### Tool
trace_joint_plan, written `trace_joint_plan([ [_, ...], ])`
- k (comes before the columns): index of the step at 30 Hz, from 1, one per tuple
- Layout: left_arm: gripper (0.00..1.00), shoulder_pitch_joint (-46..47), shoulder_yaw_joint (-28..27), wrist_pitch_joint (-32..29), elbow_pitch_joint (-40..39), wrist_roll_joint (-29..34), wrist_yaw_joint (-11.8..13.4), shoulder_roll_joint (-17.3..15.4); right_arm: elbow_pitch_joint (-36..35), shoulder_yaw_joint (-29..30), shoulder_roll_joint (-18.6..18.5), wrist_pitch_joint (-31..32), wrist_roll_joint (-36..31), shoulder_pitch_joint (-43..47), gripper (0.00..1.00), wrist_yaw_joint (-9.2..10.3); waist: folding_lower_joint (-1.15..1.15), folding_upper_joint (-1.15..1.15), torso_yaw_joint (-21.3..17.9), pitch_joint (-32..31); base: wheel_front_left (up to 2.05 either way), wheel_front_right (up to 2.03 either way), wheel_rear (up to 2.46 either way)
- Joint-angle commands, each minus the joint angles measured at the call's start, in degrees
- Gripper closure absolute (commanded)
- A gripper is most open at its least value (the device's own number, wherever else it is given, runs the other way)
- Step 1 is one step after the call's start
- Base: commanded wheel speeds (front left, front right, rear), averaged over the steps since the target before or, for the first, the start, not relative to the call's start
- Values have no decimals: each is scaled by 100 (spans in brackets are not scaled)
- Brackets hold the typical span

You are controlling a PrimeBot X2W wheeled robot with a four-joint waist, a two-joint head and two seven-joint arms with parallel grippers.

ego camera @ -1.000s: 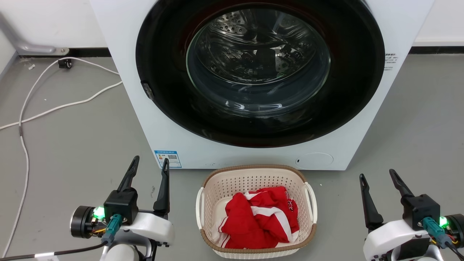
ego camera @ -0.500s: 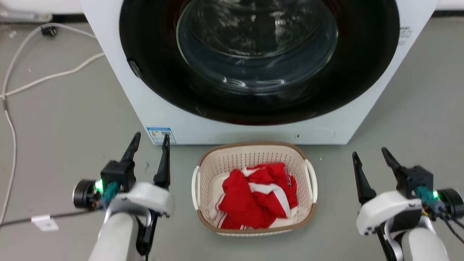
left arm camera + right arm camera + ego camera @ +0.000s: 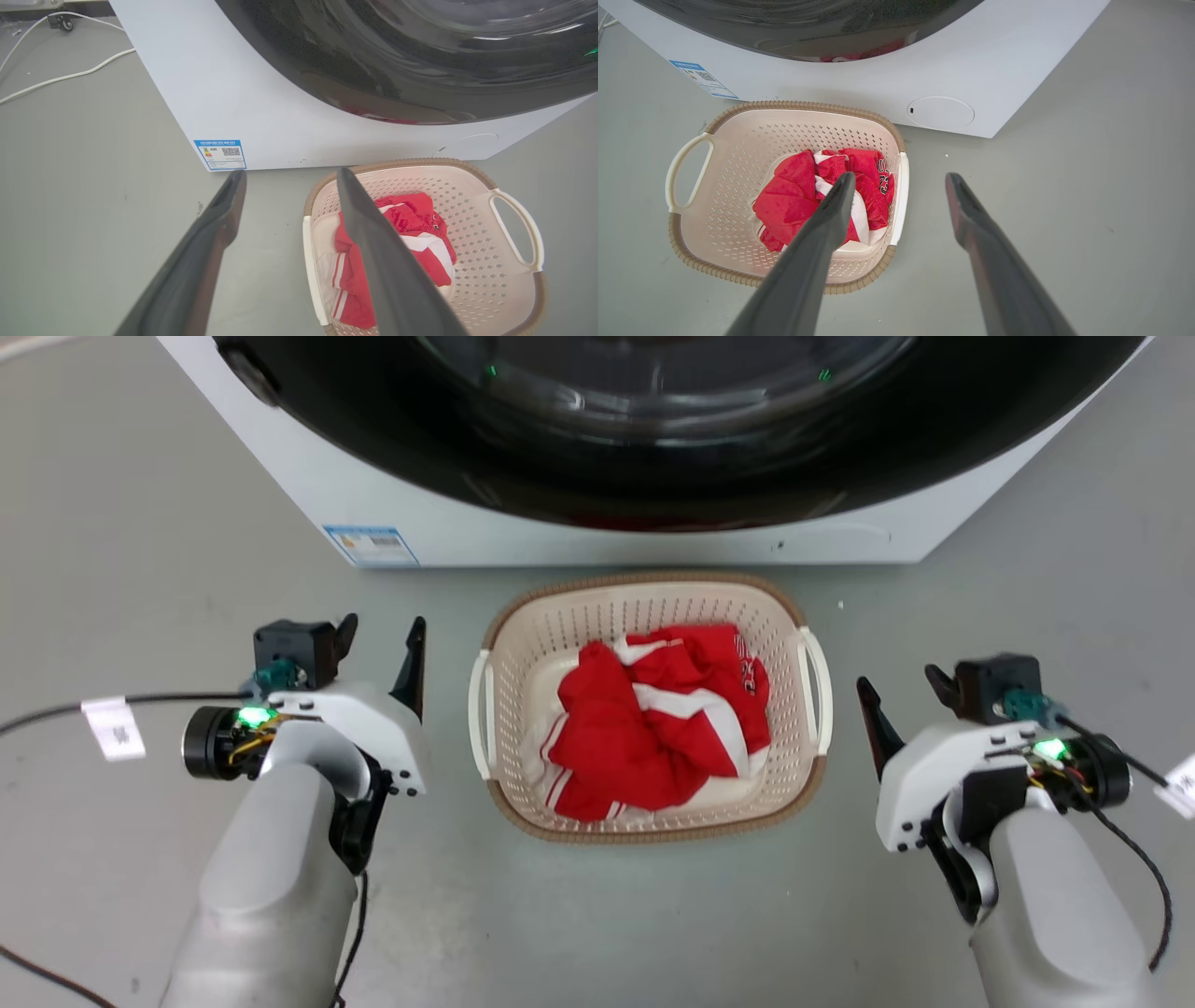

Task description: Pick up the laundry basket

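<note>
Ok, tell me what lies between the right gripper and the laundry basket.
Just bare grey floor lies between the right gripper and the laundry basket; the head view shows that strip beside the basket's white handle, nothing on it.

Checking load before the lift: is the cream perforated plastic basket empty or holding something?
Holding something: the cream perforated plastic laundry basket has a crumpled red-and-white garment lying inside it.
</note>
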State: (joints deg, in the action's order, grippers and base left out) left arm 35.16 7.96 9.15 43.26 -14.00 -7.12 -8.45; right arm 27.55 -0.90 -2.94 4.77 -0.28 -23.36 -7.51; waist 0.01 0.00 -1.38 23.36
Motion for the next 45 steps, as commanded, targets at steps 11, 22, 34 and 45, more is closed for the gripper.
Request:
trace_joint_plan([
  [11,0,1169,863,-900,1236,-1077,-36,-216,1654,-293,12,298,514,-1448,0,4,-1,0,-149,1310,0,0,0],
  [22,0,1866,1928,-1749,1334,-2289,-37,-709,3212,-588,11,420,842,-2805,0,4,-1,0,-193,2078,0,0,0],
  [34,0,2633,2871,-1906,1351,-2977,-38,-932,4070,-995,11,361,1072,-3806,0,4,-1,0,-186,2723,0,0,0],
  [45,0,2917,3475,-2245,1633,-3590,-38,-860,4337,-1429,10,476,1558,-4044,0,4,-1,0,-165,2911,0,0,0],
])
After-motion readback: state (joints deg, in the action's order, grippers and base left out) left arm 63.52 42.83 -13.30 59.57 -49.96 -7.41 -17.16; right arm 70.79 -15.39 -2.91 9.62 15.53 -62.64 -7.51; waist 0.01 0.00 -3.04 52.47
